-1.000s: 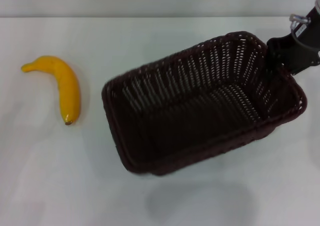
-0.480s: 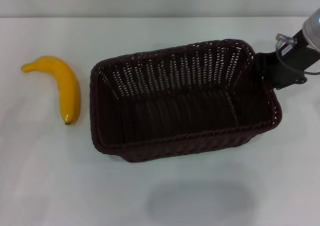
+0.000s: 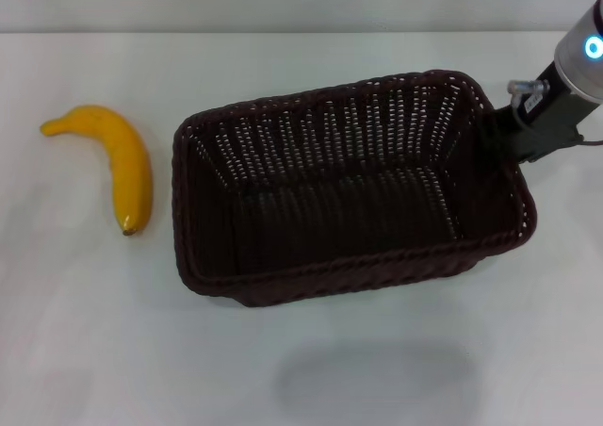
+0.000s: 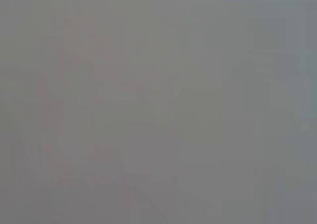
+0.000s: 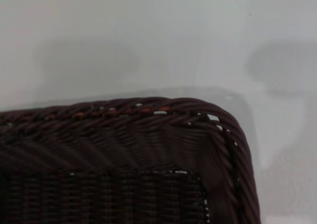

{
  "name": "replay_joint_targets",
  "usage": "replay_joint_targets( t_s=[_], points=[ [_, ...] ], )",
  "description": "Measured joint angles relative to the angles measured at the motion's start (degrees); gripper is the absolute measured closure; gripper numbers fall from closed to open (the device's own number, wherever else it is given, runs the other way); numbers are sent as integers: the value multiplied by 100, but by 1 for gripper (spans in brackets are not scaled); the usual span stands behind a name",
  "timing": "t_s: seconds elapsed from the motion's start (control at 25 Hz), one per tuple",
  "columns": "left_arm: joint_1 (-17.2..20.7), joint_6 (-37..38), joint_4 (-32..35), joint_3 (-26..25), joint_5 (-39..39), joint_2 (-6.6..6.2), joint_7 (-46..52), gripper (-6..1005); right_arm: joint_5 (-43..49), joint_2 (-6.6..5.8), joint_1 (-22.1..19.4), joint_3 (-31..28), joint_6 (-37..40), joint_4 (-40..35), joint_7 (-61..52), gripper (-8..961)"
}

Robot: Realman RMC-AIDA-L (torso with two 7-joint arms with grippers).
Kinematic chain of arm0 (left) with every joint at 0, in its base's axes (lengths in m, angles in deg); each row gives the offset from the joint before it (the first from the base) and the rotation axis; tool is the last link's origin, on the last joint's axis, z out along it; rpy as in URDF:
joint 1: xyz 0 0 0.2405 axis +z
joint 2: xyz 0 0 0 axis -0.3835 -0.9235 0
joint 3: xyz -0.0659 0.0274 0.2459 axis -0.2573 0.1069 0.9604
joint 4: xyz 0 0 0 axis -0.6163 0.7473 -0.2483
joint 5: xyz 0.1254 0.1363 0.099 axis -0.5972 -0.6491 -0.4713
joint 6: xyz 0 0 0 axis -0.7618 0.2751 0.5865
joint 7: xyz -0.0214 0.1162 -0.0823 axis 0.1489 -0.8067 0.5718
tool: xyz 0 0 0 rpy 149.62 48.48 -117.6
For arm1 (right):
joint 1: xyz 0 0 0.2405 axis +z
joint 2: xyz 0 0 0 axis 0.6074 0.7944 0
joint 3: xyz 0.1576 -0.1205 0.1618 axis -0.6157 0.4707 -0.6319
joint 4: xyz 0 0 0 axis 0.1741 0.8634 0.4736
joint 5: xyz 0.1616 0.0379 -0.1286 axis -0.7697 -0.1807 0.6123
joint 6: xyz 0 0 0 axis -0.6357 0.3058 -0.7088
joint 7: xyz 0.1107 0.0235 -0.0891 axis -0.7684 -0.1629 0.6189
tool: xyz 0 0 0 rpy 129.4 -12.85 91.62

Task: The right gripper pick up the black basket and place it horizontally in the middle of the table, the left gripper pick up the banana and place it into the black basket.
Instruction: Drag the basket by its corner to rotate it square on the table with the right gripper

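Note:
The black basket (image 3: 349, 270) stands on the white table (image 3: 85, 332), long side across the view, its right end a little farther back. A shadow (image 3: 377, 379) lies apart from it on the table in front. My right gripper (image 3: 504, 129), on the blue-lit arm, is shut on the basket's right rim. The right wrist view shows a corner of the braided rim (image 5: 124, 117) over the table (image 5: 148, 30). The banana (image 3: 122, 162) lies on the table to the left of the basket, apart from it. My left gripper is out of view.
The left wrist view shows only plain grey. The table's far edge (image 3: 283, 32) runs along the top of the head view. Bare tabletop lies between the banana and the basket and in front of both.
The basket swung from a steep diagonal to nearly level across the table and moved left toward the middle. The right gripper moved with it. The banana has not moved.

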Motion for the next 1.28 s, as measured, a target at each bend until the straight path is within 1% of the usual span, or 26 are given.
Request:
replay_joint_targets(
  t_s=[0.16,0.24,0.36,0.52,0.68,0.76,0.8,0.84,0.96,1.04,1.12,1.2,1.28],
  points=[
    [26,10,0,0,0,22,2,124,89,23,42,266,-68,-53,5,780],
    [36,13,0,0,-2,25,36,124,207,26,82,494,-97,-57,-26,780],
    [41,63,-22,0,-5,37,59,124,551,33,146,777,-190,-25,-116,779],
    [83,127,-11,0,-2,86,147,123,996,52,198,1200,-281,-330,-411,779],
    [112,145,11,0,13,104,275,123,809,71,310,1322,-531,-489,-459,779],
    [111,151,11,0,13,113,289,123,683,71,337,1318,-603,-540,-485,780],
    [107,157,10,0,14,125,290,123,386,59,372,1256,-682,-639,-559,780],
    [102,161,10,-1,14,134,290,123,275,54,394,1226,-702,-664,-590,780],
    [73,169,10,2,-12,161,291,123,151,50,500,1201,-787,-604,-656,780],
    [68,170,10,5,-20,162,291,123,373,44,562,1319,-827,-574,-752,778],
    [62,171,9,10,-22,162,288,123,1064,31,626,1650,-930,-673,-813,776],
    [61,172,9,13,-23,154,280,123,1533,26,678,1913,-1043,-756,-767,774],
    [61,172,8,13,-24,146,278,123,1709,26,660,1999,-1056,-869,-628,772]
  ],
)
